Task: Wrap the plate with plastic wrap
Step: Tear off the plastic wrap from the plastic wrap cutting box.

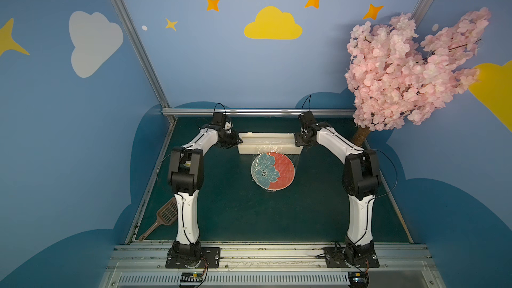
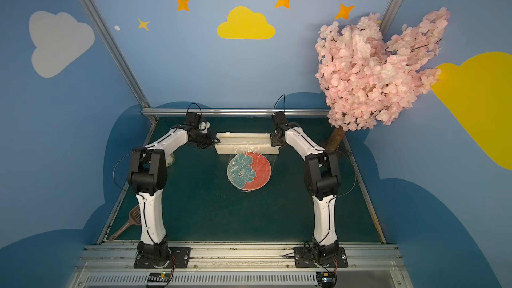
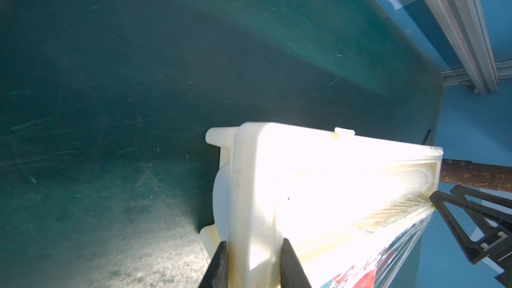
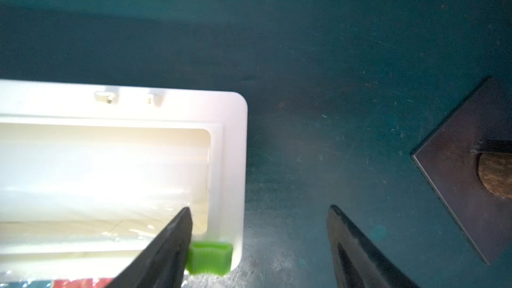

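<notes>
The plate (image 1: 273, 172) (image 2: 248, 172), half teal flower and half coral-red, lies flat on the green mat. Wrinkled plastic wrap (image 1: 277, 153) (image 3: 401, 247) runs from the cream dispenser box (image 1: 268, 143) (image 4: 124, 162) down over the plate. My left gripper (image 1: 238, 141) (image 3: 255, 241) is shut on the box's left end wall, one finger on each side of it. At the box's right end my right gripper (image 1: 297, 141) (image 4: 260, 209) is open. One of its fingers is inside the box, against the green slider (image 4: 209, 257). The other hangs over bare mat.
A pink blossom tree (image 1: 410, 70) leans over the back right corner, and its trunk stands on a dark base plate (image 4: 457, 167) close to my right gripper. A brown slotted scoop (image 1: 163, 218) lies at the mat's left edge. A metal rail (image 1: 257, 111) borders the back.
</notes>
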Controlling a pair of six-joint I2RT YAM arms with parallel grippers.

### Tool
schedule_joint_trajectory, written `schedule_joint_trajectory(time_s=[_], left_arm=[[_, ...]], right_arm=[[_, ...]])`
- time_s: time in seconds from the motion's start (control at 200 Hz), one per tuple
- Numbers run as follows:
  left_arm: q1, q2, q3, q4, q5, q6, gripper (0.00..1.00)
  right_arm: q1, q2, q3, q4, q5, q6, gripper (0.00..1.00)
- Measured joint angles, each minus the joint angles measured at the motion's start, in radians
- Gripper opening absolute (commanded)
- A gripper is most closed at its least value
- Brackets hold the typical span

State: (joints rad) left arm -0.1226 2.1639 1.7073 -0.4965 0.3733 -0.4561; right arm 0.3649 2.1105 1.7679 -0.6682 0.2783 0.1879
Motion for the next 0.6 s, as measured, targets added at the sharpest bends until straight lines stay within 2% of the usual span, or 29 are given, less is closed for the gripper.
schedule_joint_trajectory(time_s=[0.075, 0.145, 0.23, 0.4, 0.601], left_arm=[[0.000, 0.000, 0.000, 0.002, 0.003, -0.002, 0.30], [0.001, -0.003, -0.005, 0.009, 0.010, -0.008, 0.47], [0.006, -0.020, -0.033, 0.008, 0.009, -0.030, 0.56], [0.006, -0.089, -0.087, 0.011, 0.037, -0.054, 0.59], [-0.021, -0.233, -0.224, 0.096, 0.145, -0.113, 0.58]], right_arm=[[-0.009, 0.003, 0.026, -0.030, -0.035, 0.010, 0.76], [-0.023, 0.011, 0.064, -0.078, -0.092, 0.013, 0.76], [-0.046, 0.011, 0.089, -0.139, -0.180, 0.015, 0.77], [-0.081, -0.002, 0.080, -0.187, -0.372, 0.043, 0.77], [-0.091, -0.076, -0.057, -0.158, -0.548, 0.091, 0.77]])
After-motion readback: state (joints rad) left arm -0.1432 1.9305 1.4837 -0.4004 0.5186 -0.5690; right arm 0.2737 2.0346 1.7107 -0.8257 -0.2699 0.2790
